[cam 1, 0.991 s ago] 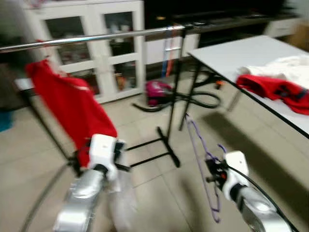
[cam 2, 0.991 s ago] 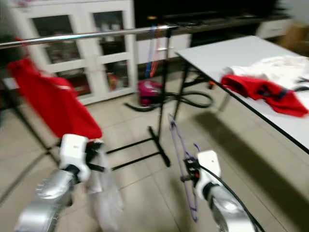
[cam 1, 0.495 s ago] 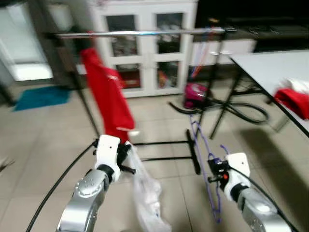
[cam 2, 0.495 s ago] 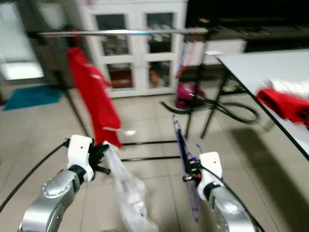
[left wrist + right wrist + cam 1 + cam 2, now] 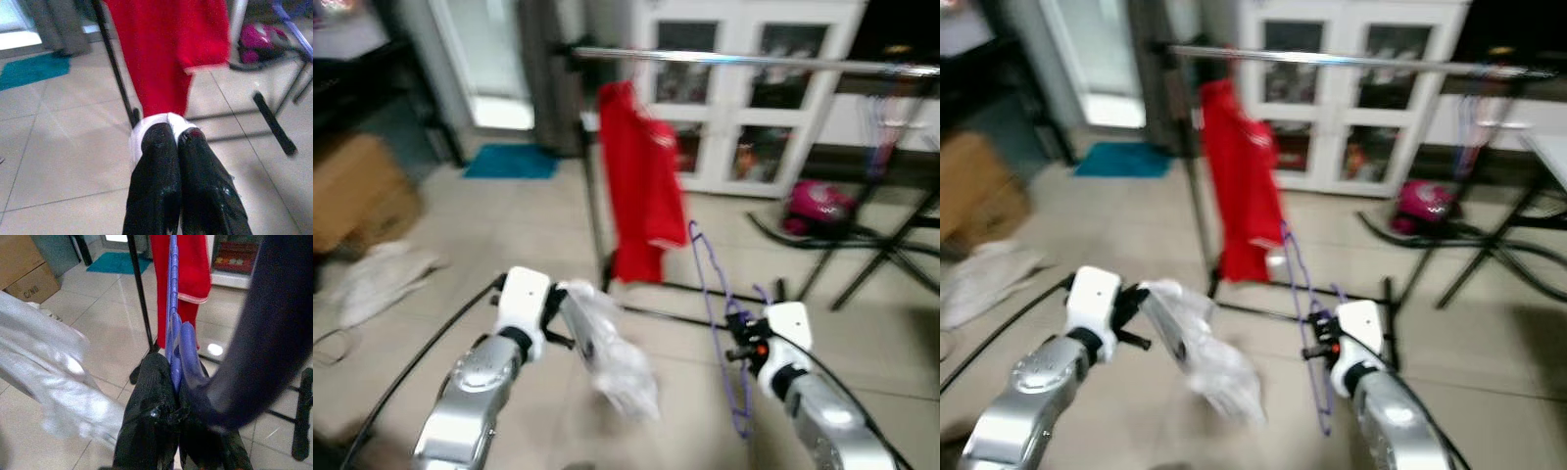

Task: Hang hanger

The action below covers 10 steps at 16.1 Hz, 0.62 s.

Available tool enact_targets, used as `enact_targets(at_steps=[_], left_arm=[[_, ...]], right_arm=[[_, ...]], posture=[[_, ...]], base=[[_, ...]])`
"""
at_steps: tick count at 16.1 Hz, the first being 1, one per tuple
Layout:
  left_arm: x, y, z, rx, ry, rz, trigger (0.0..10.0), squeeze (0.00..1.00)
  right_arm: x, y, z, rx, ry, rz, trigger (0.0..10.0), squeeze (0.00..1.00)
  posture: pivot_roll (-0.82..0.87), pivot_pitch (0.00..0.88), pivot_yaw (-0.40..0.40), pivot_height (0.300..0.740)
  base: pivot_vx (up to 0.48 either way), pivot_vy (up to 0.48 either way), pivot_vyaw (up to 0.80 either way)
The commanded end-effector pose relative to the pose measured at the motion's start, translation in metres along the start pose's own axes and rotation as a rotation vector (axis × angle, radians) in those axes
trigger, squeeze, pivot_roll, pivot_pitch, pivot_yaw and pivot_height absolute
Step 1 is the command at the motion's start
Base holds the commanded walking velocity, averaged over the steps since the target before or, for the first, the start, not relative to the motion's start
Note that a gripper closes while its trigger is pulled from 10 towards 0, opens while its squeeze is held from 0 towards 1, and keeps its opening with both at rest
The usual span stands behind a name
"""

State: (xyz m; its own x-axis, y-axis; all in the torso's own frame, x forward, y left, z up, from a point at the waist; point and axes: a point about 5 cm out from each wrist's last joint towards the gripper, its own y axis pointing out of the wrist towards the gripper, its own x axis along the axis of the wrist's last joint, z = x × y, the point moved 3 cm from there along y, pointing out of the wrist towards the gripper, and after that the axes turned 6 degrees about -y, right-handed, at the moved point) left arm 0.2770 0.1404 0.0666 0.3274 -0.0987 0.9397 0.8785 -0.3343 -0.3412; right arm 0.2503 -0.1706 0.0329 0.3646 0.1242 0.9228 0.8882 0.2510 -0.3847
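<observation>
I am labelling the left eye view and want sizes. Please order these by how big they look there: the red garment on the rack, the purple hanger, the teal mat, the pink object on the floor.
1. red garment
2. purple hanger, long but thin, and nearer to the camera
3. teal mat
4. pink object; close to the mat, so this order is unsure

cardboard box (image 5: 357,201), teal mat (image 5: 512,162), white cabinet (image 5: 773,98)

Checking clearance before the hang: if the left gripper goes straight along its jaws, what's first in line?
Probably the red garment hanging on the rack. The left gripper, shut on white cloth, points at its lower edge and the rack's black upright. Depth unclear; floor between looks open.
</observation>
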Motion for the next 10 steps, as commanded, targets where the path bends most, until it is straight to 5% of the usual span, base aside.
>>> enact_targets(at_steps=[1,4,6,10], left_arm=[[0.010,0.001,-0.005,-0.056,0.063,-0.026,10.0,0.00],[0.017,0.003,0.005,-0.324,0.295,0.064,10.0,0.00],[0.024,0.004,0.013,-0.437,0.374,0.104,10.0,0.00],[0.055,0.016,0.046,-0.688,0.665,0.274,10.0,0.00]], right_arm=[[0.004,-0.001,-0.005,-0.016,-0.001,-0.023,10.0,0.00],[0.023,0.004,-0.014,0.003,-0.082,-0.095,10.0,0.00],[0.029,0.005,-0.015,0.037,-0.131,-0.106,10.0,0.00],[0.035,0.002,-0.025,0.178,-0.380,-0.077,10.0,0.00]], posture=[[0.10,0.000,0.041,0.740],[0.11,0.000,0.036,0.740],[0.11,0.000,0.030,0.740],[0.10,0.000,0.013,0.740]], base=[[0.000,0.000,0.00],[0.000,0.000,0.00],[0.000,0.000,0.00],[0.000,0.000,0.00]])
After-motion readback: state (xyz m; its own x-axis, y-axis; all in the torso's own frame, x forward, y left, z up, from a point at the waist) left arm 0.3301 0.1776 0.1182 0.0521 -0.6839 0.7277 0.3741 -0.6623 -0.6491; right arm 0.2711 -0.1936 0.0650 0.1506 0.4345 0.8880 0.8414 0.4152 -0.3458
